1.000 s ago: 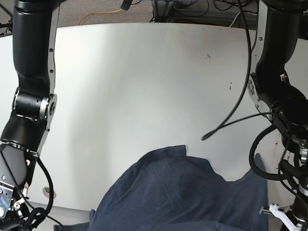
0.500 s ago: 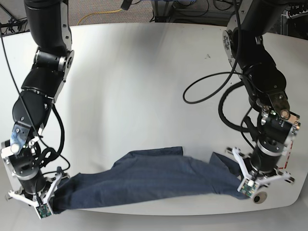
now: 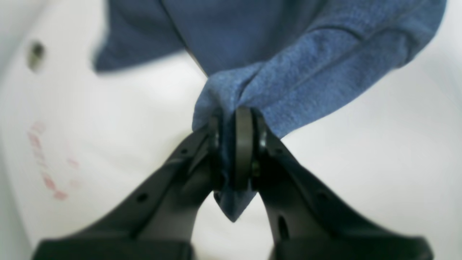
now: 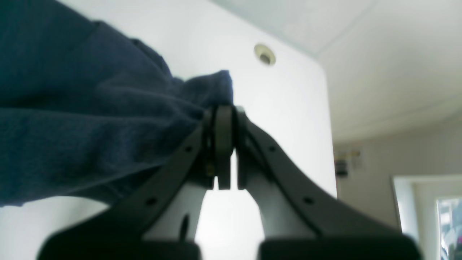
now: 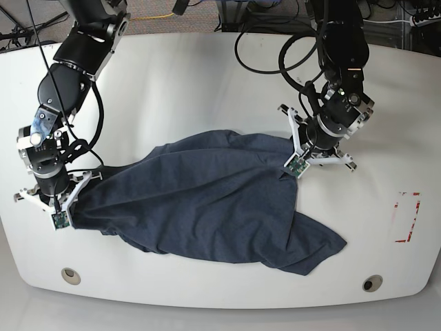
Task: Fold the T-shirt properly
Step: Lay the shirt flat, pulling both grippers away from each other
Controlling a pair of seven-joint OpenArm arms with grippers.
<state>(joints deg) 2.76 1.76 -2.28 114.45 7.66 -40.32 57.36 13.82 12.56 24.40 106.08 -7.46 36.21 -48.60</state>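
Observation:
The dark navy T-shirt [image 5: 207, 200] lies crumpled across the middle of the white table [image 5: 207, 89], stretched between my two grippers, with no lettering showing. My left gripper [image 5: 294, 165], on the right of the base view, is shut on a bunched edge of the T-shirt [image 3: 306, 79], and a fabric tip pokes out below the left gripper [image 3: 234, 144]. My right gripper [image 5: 63, 218], on the left of the base view, is shut on the opposite edge. In the right wrist view the T-shirt [image 4: 90, 119] bunches to the left of the right gripper [image 4: 221, 144].
Round holes [image 5: 69, 275] [image 5: 372, 283] sit near the table's front corners. A red outline mark [image 5: 406, 217] is at the table's right side. Black cables [image 5: 275, 55] hang over the far right, and a yellow cord [image 5: 141, 21] lies beyond the back edge.
Both grippers have carried the T-shirt away from the front edge. The left gripper went far toward the table's middle, and the cloth now lies spread on the tabletop instead of hanging at the edge.

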